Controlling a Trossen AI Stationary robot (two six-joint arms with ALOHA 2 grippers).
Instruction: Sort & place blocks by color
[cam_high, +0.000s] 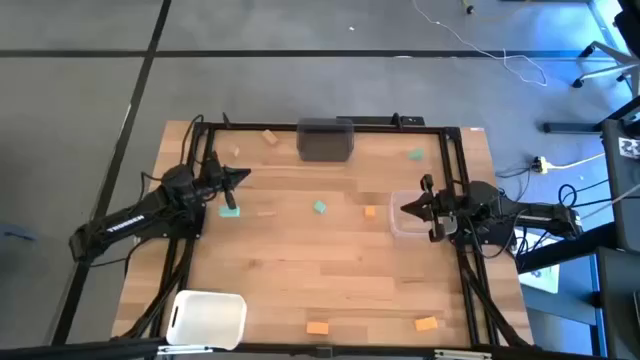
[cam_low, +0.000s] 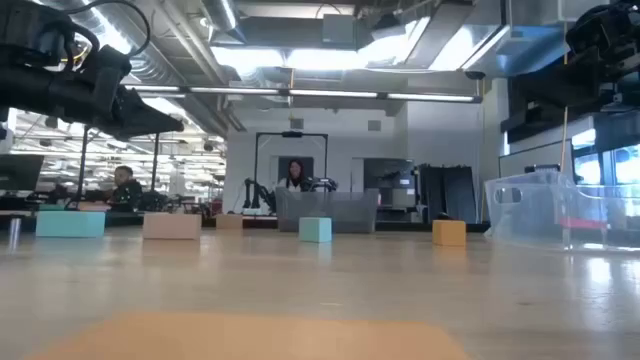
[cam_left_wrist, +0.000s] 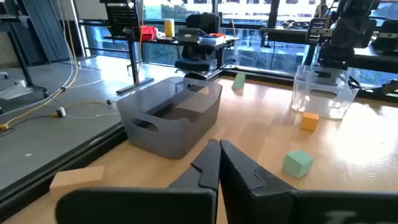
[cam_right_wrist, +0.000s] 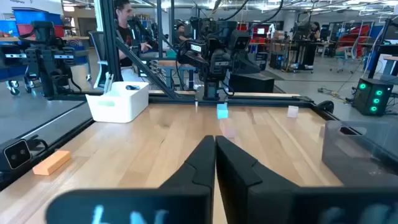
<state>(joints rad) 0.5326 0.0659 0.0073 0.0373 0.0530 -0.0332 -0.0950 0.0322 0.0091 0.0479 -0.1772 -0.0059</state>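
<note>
Small blocks lie flat and scattered on the wooden table: teal blocks (cam_high: 320, 207) (cam_high: 230, 211) (cam_high: 415, 154), orange blocks (cam_high: 370, 211) (cam_high: 318, 327) (cam_high: 426, 323), and tan blocks (cam_high: 270, 137). My left gripper (cam_high: 246, 177) is shut and raised near the left side, just beyond the teal block (cam_high: 230, 211); its closed fingers (cam_left_wrist: 219, 155) point toward the dark grey bin (cam_left_wrist: 171, 115). My right gripper (cam_high: 404, 208) is shut and held high over the clear bin (cam_high: 410, 217); its wrist view looks across to a teal block (cam_right_wrist: 222, 111) and an orange block (cam_right_wrist: 51, 162).
The dark grey bin (cam_high: 326, 139) stands at the far edge, the clear bin (cam_low: 560, 210) at the right, a white bin (cam_high: 207, 318) at the near left corner. A black frame (cam_high: 300, 124) rims the table. People sit in the room beyond (cam_low: 295, 175).
</note>
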